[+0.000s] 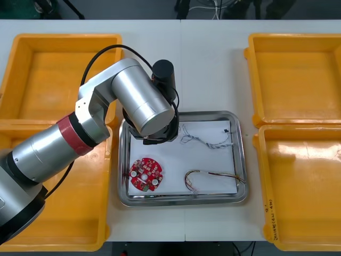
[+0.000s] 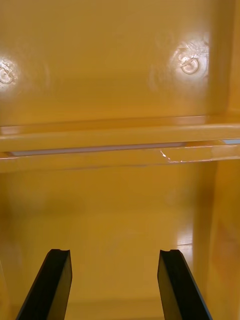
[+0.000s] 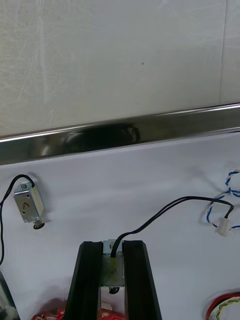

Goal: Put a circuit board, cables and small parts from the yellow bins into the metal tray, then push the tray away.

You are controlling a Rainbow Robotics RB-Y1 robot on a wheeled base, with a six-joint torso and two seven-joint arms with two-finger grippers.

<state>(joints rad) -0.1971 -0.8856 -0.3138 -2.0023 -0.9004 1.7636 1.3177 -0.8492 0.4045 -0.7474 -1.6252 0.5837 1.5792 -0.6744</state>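
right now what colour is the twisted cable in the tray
Blue and white; the twisted cable shows best in the left wrist view.

Metal tray [image 1: 242,160] far-left corner (front view) under left arm [image 1: 141,106]

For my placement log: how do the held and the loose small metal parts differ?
The held metal part is clamped between the left gripper's fingers, half hidden; the loose metal part lies free and whole on the metal tray's white inside, nearer its rim. Both are silvery with a black cable. The right gripper is open over a yellow bin.
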